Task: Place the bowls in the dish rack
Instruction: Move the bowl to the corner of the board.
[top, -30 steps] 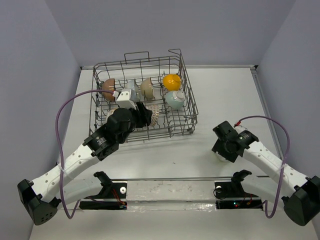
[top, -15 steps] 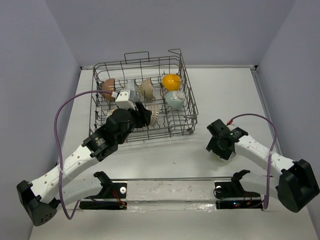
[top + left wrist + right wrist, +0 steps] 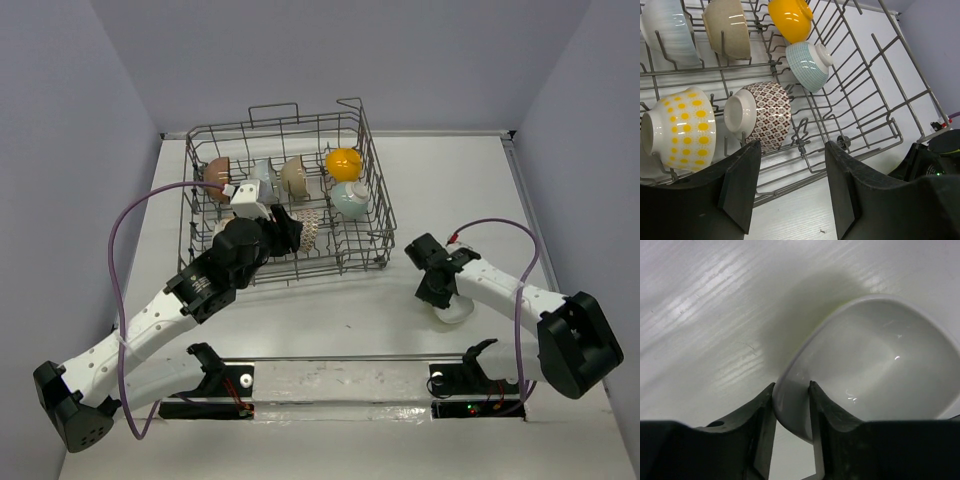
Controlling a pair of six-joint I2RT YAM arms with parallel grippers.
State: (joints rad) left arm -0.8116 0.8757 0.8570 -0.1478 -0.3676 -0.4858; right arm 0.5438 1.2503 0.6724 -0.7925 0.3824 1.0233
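Several bowls stand on edge in the grey wire dish rack (image 3: pixel 372 215): an orange-yellow one (image 3: pixel 343 161), a teal one (image 3: pixel 349 199), a beige one (image 3: pixel 295 175) and a brown one (image 3: pixel 217 170). In the left wrist view a yellow-dotted bowl (image 3: pixel 682 127) and a brown patterned bowl (image 3: pixel 765 112) lean in the near row. My left gripper (image 3: pixel 792 190) hangs open over the rack's front edge (image 3: pixel 880 95), holding nothing. To the right of the rack a white bowl (image 3: pixel 455 310) sits on the table. My right gripper (image 3: pixel 791 387) is closing on its rim (image 3: pixel 875 370), one finger inside and one outside.
The rack's tall grid sides stand between the white bowl and the tines. A purple cable loops over each arm. The rail with the arm bases (image 3: pixel 340 385) runs along the near edge. Grey walls close in the table on three sides.
My right arm has swung left toward the rack side of the white bowl and its jaws are closing onto the rim. The left arm has stayed still.
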